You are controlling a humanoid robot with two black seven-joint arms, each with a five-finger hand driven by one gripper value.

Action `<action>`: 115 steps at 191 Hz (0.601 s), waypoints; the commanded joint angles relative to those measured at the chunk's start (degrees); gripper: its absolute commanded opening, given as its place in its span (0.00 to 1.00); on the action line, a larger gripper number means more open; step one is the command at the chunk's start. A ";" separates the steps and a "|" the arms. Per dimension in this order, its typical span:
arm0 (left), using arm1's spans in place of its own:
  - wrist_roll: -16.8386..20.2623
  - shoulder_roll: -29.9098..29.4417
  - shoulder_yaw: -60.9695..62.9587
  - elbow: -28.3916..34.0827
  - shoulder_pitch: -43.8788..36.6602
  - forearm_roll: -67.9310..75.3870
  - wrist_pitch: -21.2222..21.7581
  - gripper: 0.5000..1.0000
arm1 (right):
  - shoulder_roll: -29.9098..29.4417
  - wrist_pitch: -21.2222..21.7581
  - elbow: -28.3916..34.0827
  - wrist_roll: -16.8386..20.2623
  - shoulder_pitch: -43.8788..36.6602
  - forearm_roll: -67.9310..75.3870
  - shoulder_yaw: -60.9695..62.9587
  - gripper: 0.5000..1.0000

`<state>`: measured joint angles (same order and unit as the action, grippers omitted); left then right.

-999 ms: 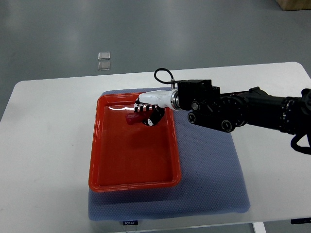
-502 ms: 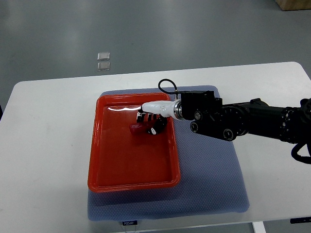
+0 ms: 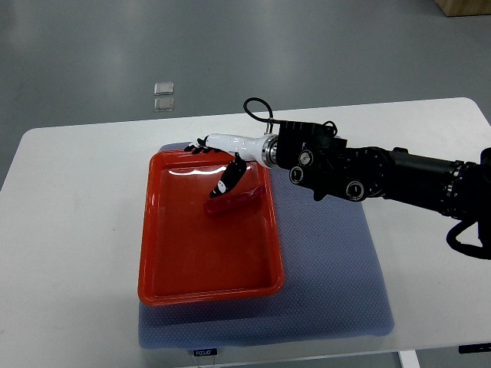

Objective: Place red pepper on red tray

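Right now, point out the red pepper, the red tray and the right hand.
red pepper (image 3: pixel 236 201), top view, middle of its body.
red tray (image 3: pixel 207 291), top view, near rim.
right hand (image 3: pixel 224 157), top view, middle of the hand.

Right arm (image 3: pixel 406 180) cut off at right edge, red pepper (image 3: pixel 236 201) partly behind thumb, blue mat (image 3: pixel 330 276) partly under red tray (image 3: pixel 207 230)

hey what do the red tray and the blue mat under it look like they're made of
The red tray looks like glossy moulded plastic: its floor shows bright reflections near the far wall. The blue mat looks like soft foam or rubbery fabric, matte, with a fine dotted texture; which one can't be told.
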<state>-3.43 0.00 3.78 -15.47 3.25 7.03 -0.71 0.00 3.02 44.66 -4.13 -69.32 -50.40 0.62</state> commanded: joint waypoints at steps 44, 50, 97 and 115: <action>0.00 0.00 0.09 -0.09 0.00 0.00 0.01 1.00 | 2.55 1.02 0.08 -5.10 24.05 17.34 42.61 0.79; 0.00 0.00 0.17 -0.09 0.00 0.00 0.01 1.00 | 2.20 1.55 -0.01 -5.10 26.51 20.50 46.48 0.79; -0.09 0.00 0.35 -0.18 0.00 0.09 0.01 1.00 | 0.26 4.71 -0.28 -6.42 35.57 37.12 54.75 0.82; -0.09 0.00 0.35 -0.18 0.00 0.09 0.01 1.00 | 1.14 5.85 -0.63 -9.32 36.18 41.61 54.75 0.82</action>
<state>-3.47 0.00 4.13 -15.69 3.25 7.13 -0.64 0.33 7.68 44.37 -10.78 -34.13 -13.51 55.20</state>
